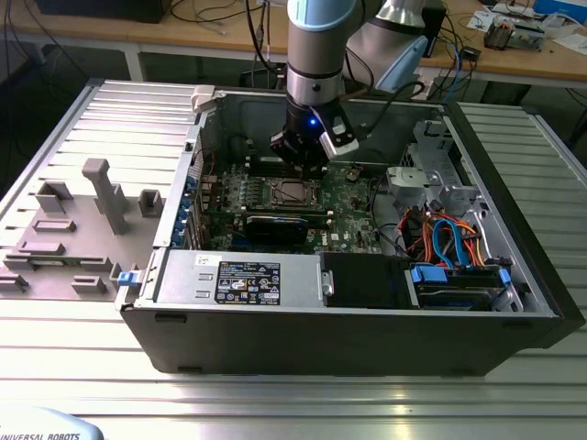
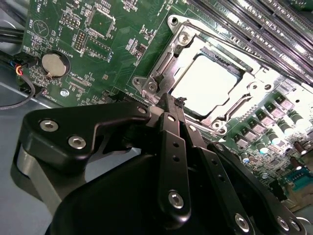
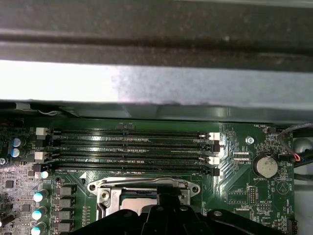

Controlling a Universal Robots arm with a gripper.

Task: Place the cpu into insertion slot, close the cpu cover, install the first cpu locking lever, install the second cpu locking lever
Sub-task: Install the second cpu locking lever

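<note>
gripper (image 2: 172,100) sits low over the green circuit board (image 1: 353,206) inside the open computer case (image 1: 514,275), just beside the insertion slot (image 1: 292,192). in the second wrist view the two black fingers (image 2: 171,142) are pressed together w/ no gap, nothing held btwn them; tips rest at the edge of the socket frame.

cpu (image 2: 208,78) lies flat in the insertion slot (image 2: 203,73), dull silver top facing up. cpu cover (image 2: 161,73) is down over the socket, its square window framing the chip. state of locking levers: cannot tell.

in the first wrist view the slot's metal rim (image 3: 105,188) shows just beyond the gripper body; four long black memory slots (image 3: 132,152) run parallel past it, coin battery (image 3: 267,166) off to one side.

in the exterior view, orange and blue cables (image 1: 449,238) lie toward the exterior view's right, a labelled silver power unit (image 1: 238,275) along the near wall.
</note>
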